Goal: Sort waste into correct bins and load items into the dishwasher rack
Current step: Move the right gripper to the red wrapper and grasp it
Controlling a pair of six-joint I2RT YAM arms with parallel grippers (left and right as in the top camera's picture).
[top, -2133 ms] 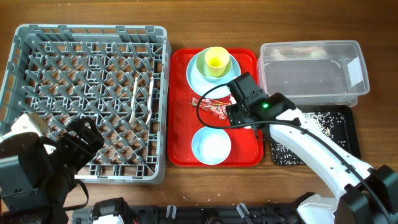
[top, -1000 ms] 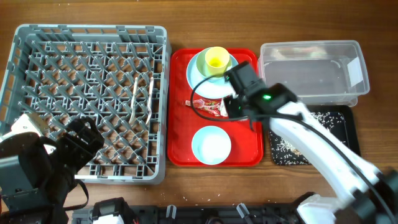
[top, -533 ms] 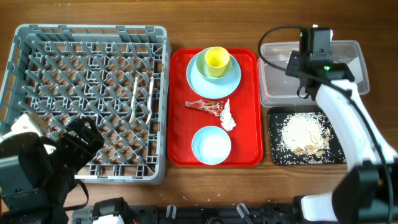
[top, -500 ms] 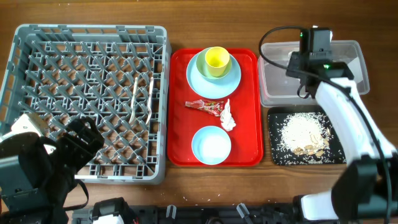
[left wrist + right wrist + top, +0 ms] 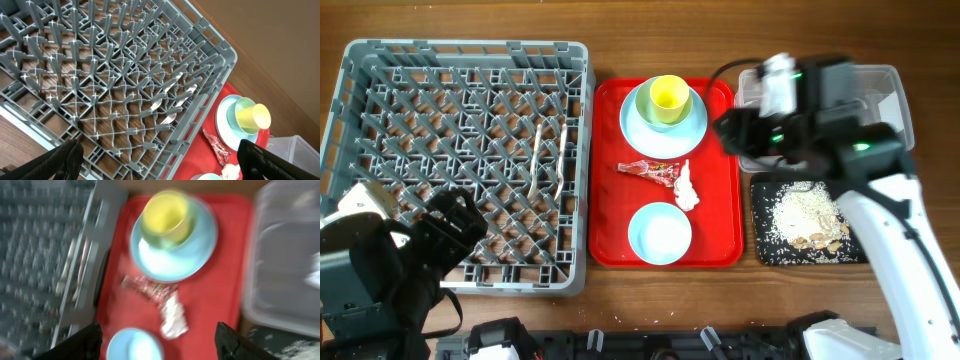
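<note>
The red wrapper [image 5: 650, 170] and white napkin [image 5: 685, 188] are seen side by side on the red tray [image 5: 720, 235]. The rice scraps [image 5: 808, 212] in the black tray [image 5: 765, 250] are shown clearly only from overhead. The right gripper [image 5: 159, 330] is moving over the red tray with jaws part open, the left gripper [image 5: 155, 152] at the rack's [image 5: 100, 75] near corner, with jaws spread wide.

white right arm [image 5: 902, 228], black joints, black cable
</note>
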